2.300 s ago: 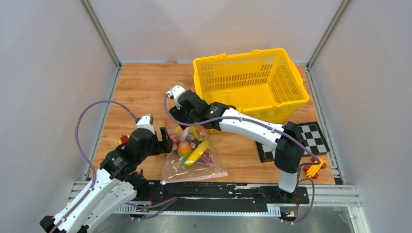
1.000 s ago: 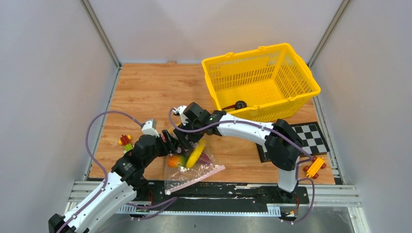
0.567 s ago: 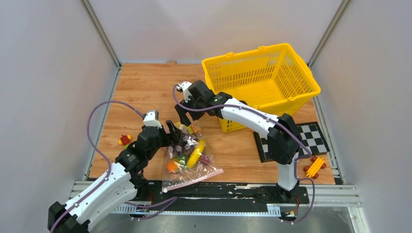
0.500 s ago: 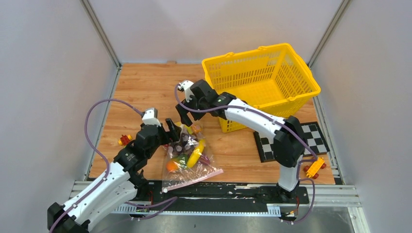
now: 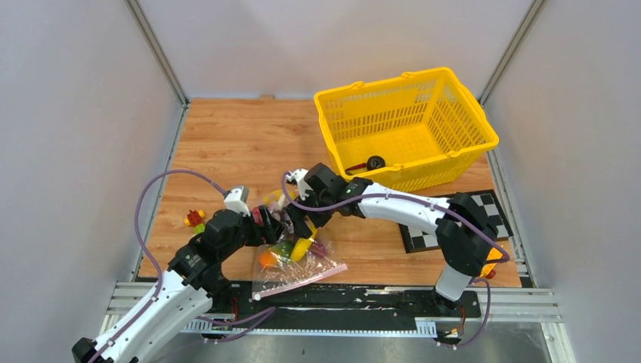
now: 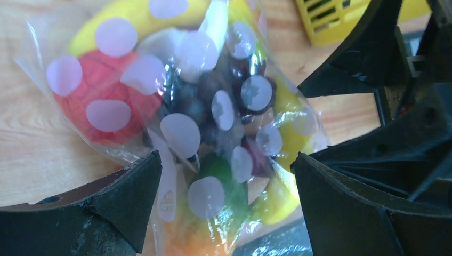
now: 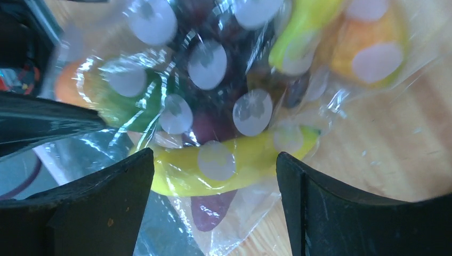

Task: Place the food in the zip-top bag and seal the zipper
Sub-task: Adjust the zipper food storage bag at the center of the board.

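Note:
The zip-top bag, clear with pale dots, lies on the wooden table near the front edge. Its pink zipper strip faces the front rail. The food is inside: banana, purple piece, green piece, red piece, dark grapes. My left gripper is open at the bag's far left; in its wrist view the filled bag lies between its fingers. My right gripper is open right above the bag; in its wrist view its fingers straddle the banana.
A yellow mesh basket stands at the back right with a small dark thing inside. Small coloured blocks lie at the left. A checkerboard mat and an orange toy car are at the right.
Both grippers have come down and closer together onto the bag. The right gripper moved from the bag's far end toward its middle. The bag's far end still lies on the table.

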Robot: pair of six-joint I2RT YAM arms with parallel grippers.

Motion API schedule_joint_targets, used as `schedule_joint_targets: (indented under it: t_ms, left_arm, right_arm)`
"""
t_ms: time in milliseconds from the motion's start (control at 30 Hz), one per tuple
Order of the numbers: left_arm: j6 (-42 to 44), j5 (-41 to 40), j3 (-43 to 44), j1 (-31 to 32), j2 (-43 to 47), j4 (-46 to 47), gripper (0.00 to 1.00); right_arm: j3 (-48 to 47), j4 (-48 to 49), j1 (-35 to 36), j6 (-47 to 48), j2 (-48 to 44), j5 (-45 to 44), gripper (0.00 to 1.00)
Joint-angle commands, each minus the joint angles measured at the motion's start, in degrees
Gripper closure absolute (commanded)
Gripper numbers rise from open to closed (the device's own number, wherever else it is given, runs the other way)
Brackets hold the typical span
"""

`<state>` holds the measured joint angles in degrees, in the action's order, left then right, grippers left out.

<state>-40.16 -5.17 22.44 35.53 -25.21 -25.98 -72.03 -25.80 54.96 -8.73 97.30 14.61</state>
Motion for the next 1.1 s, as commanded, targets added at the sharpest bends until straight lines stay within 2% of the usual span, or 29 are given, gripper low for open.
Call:
schedule_joint_targets:
  t_ms: [0,133,300,533,733,900,1067]
  left_arm:
    - [-1.5,5.4,-1.1,0.1,0.7,-1.4,0.0]
    - [-0.9,5.3,-2.1,0.1,-2.9,-0.7,0.0]
    - [-1.4,5.3,-5.3,0.1,-9.0,8.8,0.03]
    - [0.1,-3.8,-5.0,0.1,-14.7,20.1,0.07]
    - [4.0,-7.2,0.8,0.1,-20.0,22.6,0.07]
    - [6.8,-8.6,6.1,-0.6,-24.7,22.0,0.05]
    - [6.9,-10.5,8.1,-0.6,-20.7,17.4,0.0]
  right_arm:
    - [2.6,5.0,0.4,-6.5,1.6,-0.9,0.15]
    - [3.6,10.2,0.4,-9.9,4.3,1.5,0.15]
    - [-0.3,12.1,0.3,-10.6,7.9,-0.9,0.15]
    - [-7.9,13.7,-2.6,-12.0,13.0,-3.2,0.14]
    - [-14.0,11.8,-6.3,-9.1,14.7,-0.7,0.13]
    - [-20.0,5.4,-7.5,-4.8,14.6,-0.1,0.14]
    - [-19.3,3.2,-7.5,-0.8,7.5,1.0,0.14]
